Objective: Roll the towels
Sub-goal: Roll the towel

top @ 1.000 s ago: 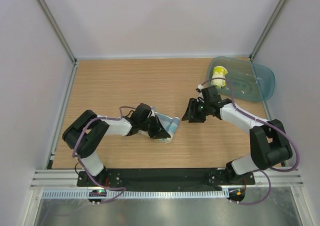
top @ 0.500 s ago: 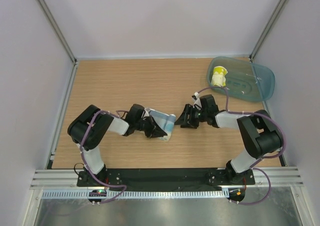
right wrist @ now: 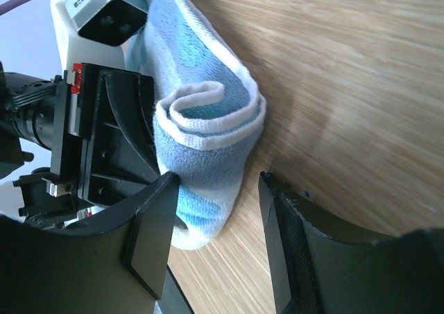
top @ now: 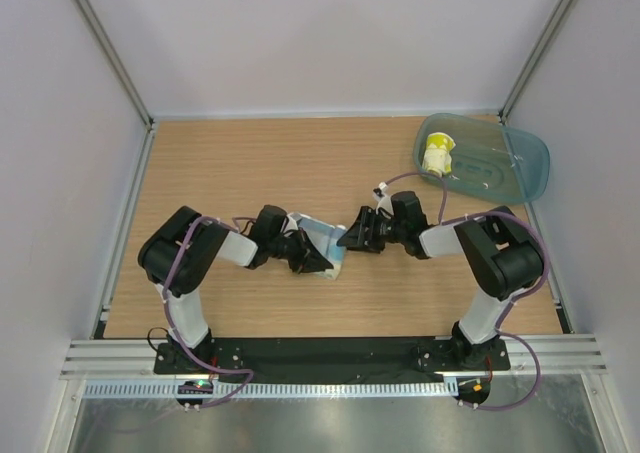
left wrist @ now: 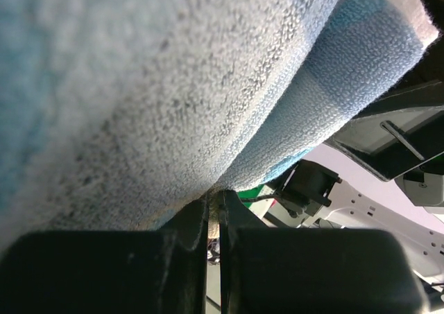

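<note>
Blue-and-white towel (top: pixel 325 238) lies partly rolled on the table (top: pixel 250 163), centre-left, with its coiled end facing right. The left gripper (top: pixel 305 258) is clamped on the towel's edge; in the wrist view its fingers (left wrist: pixel 104 272) are pinched together under the cloth. The right gripper (top: pixel 350 238) has slid left over the last second, away from the tray (top: pixel 520 163). Its jaws are now spread, straddling the coil end. The towel has barely moved. Likely the second arm is joining to tighten the roll, which isn't finished. A yellow towel (top: pixel 437 155), rolled, sits in the tray.
</note>
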Robot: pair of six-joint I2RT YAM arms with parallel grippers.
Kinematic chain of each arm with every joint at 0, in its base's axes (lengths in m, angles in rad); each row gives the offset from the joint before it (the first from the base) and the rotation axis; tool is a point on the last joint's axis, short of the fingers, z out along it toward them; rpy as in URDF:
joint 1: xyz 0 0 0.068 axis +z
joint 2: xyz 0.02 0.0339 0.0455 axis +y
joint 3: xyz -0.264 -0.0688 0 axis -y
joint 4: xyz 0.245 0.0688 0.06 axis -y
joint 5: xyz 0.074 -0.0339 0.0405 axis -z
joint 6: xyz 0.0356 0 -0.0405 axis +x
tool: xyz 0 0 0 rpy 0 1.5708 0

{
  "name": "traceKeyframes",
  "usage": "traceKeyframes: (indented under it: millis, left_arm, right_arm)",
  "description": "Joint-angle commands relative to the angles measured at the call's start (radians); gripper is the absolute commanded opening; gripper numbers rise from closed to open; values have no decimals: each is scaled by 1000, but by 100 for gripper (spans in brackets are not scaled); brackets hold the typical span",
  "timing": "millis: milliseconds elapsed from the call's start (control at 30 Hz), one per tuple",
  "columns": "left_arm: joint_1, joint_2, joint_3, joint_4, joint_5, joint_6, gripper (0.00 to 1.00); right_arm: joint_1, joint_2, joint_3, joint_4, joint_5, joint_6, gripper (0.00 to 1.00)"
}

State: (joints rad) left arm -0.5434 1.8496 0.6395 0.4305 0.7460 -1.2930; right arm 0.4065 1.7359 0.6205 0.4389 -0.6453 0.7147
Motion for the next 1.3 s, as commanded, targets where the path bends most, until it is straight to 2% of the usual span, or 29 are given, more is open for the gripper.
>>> traceKeyframes:
  millis: [0,267,367,433,467,567,667,767,867,1000,1100,1267]
  left_arm:
    - [14,60,-20,-154,4,-17,0]
    - [28,59,-15,-170,27,1,0]
    - [33,56,-18,-170,30,4,0]
    - [37,54,-20,-173,30,3,0]
    - [39,51,-20,-174,30,6,0]
    - [40,49,-21,-176,32,9,0]
    - [40,46,-20,-176,33,8,0]
    - [40,37,-18,-180,33,9,0]
    - [39,1,-1,-238,6,58,1]
    - [40,-108,46,-499,-106,178,9]
    - [37,-185,97,-620,-209,268,17]
    - [-12,-305,190,-852,-425,400,20]
  right_arm:
    - [29,59,5,90,22,3,57]
    - [58,114,-28,248,21,61,57]
    - [58,109,-70,358,10,100,61]
    - [57,106,-85,371,16,108,61]
    - [57,109,-85,371,19,108,59]
    - [57,129,-82,373,18,112,44]
    - [57,145,-82,377,22,117,34]
    - [58,154,-79,368,35,124,27]
    - [58,148,-59,292,52,118,24]
    - [58,97,-2,103,96,75,22]
    - [57,73,39,-41,128,43,20]
    - [66,40,116,-261,170,14,17]
